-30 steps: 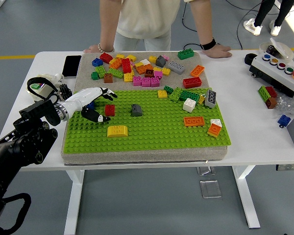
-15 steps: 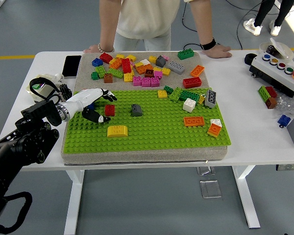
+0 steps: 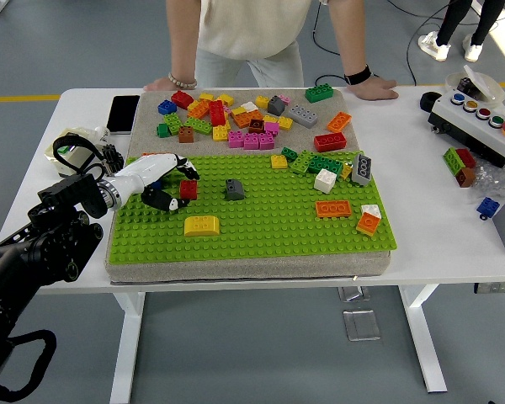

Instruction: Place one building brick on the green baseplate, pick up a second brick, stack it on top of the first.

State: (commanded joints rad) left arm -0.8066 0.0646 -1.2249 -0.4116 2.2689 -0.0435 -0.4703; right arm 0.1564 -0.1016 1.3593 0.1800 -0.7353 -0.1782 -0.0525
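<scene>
Left robot hand is in over the left part of the green baseplate, fingers curled around the red brick, thumb low on its near-left side and fingertips over its top; the brick sits on the baseplate studs, can't tell if it's lifted at all. Left arm comes in from the lower left. No right robot hand in frame.

Yellow brick sits on the baseplate just in front of the red one, apart from it. Dark grey brick is just right of the red brick, not touching.

Further right on the baseplate: white brick, orange flat brick, orange-and-white piece near the right edge.

Loose brick pile lies on the grey mat behind the baseplate. Phone on the surface at far left.

Person at the far side, both hands resting on the surface edge: one hand left, the other hand right.
</scene>
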